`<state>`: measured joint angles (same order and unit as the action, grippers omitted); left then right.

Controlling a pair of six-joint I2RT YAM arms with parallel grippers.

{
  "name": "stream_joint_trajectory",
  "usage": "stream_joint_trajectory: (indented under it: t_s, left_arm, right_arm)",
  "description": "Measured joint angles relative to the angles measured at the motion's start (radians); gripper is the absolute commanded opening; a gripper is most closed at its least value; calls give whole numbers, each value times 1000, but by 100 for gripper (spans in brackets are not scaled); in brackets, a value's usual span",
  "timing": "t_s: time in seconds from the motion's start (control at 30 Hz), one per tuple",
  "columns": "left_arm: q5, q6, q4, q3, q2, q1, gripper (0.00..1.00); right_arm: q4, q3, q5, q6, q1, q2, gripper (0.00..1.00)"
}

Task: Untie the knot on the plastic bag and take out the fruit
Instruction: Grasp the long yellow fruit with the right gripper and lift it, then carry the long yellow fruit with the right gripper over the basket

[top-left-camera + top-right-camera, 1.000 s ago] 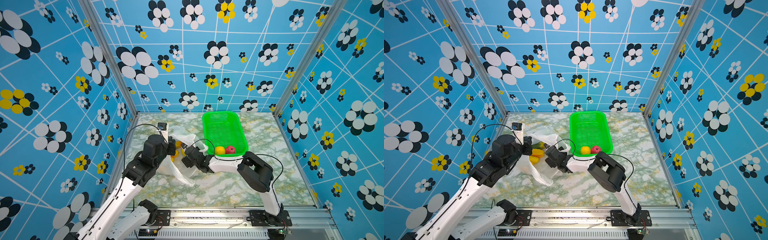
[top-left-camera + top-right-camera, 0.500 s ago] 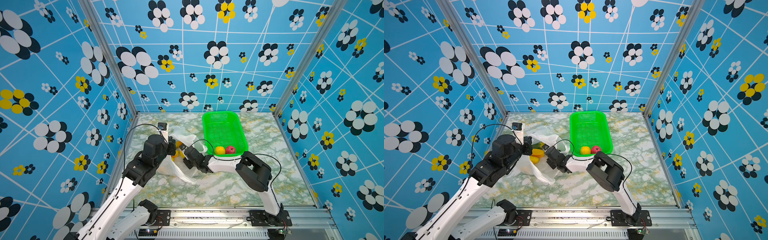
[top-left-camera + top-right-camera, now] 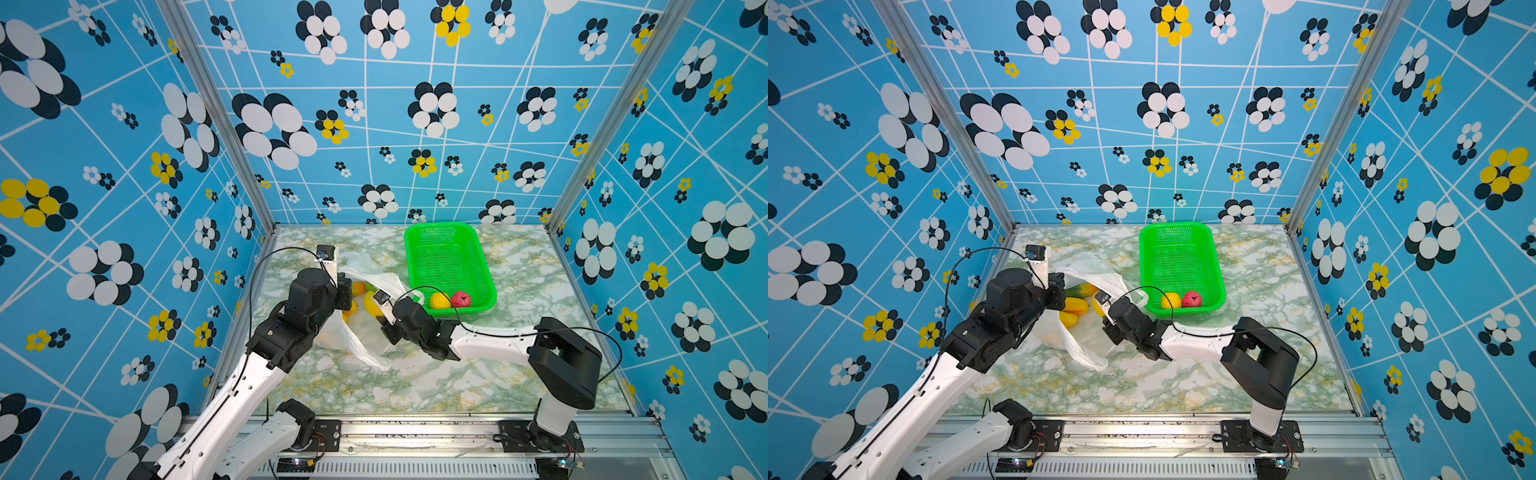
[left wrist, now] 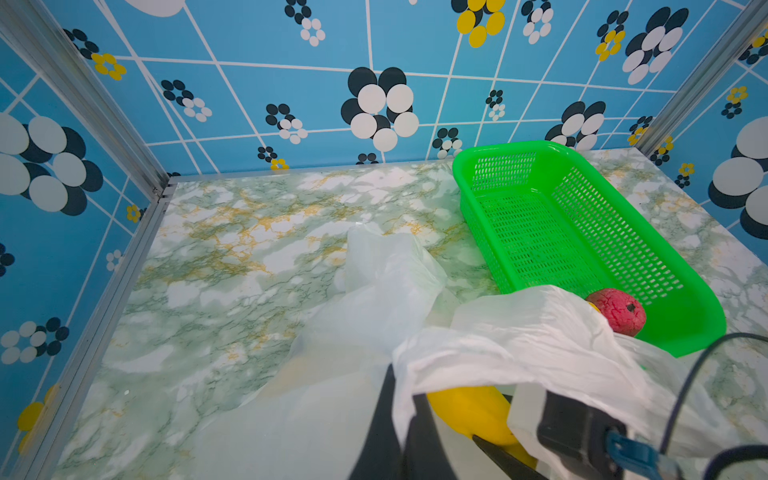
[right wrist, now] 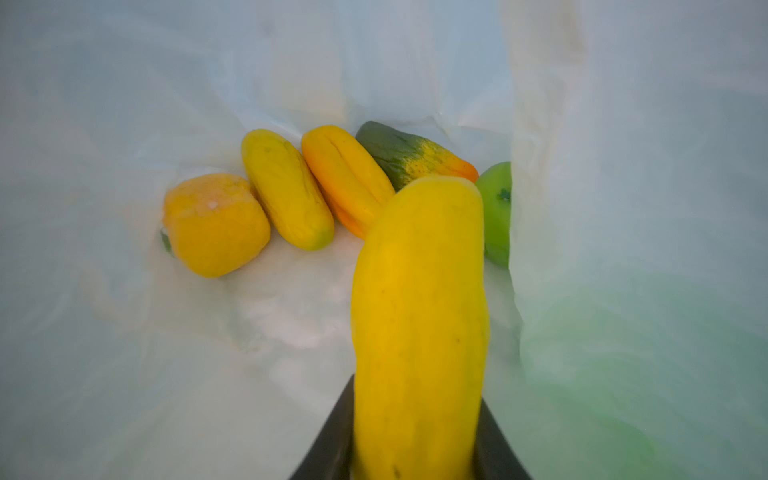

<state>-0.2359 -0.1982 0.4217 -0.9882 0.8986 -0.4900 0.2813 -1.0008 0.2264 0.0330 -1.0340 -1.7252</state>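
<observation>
- Blue flower-print walls around a marbled tabletop (image 3: pixel 415 386). Green basket (image 3: pixel 440 225) toward the back; bag (image 3: pixel 361 349) lying just left of it, mouth gaping.
- Change: a second ago the right end effector (image 5: pixel 415 419) stood wide at the bag mouth. Now its fingers are drawn in against both sides of a long yellow fruit (image 5: pixel 417 291) inside the bag. The arm has risen a little and shifted.
- Left end effector (image 4: pixel 405 399): unchanged, pressed together on the bag's rim film, propping the mouth up.
- Meaning: knot not seen and the mouth is open, so untying looks done. Work is in the emptying stage; this fruit is gripped but not yet out of the bag.
- Count in bag (right wrist view), six:
  - the gripped one
  - round orange fruit (image 5: pixel 214 224)
  - short yellow fruit (image 5: pixel 286 189)
  - ridged orange fruit (image 5: pixel 345 174)
  - green-to-orange fruit (image 5: pixel 399 153)
  - round green fruit (image 5: pixel 496 212), half hidden by film
- Count in basket, two: yellow-orange fruit (image 3: pixel 440 300) and red bumpy fruit (image 3: pixel 460 299), touching at the near end.
- Totals: eight fruit seen, one bag, one basket, two arms.
</observation>
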Motion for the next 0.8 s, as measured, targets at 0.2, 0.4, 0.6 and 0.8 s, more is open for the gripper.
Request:
stream_joint_trajectory:
  t_s: [0.2,0.4,0.6,0.8]
  left_arm:
    - [-1,0,0,0,3,0,0]
    - [-2,0,0,0,2,0,0]
    - [-7,0,0,0,-2,0,0]
    - [-7,-1,0,0,-7,0,0]
  right_arm:
    - [35,84,-13,0,0,143,27]
    - [48,159,-31,1,-4,271,27]
    - [69,285,-14,-2,-6,502,27]
    - [101,378,105,-15,18,664,23]
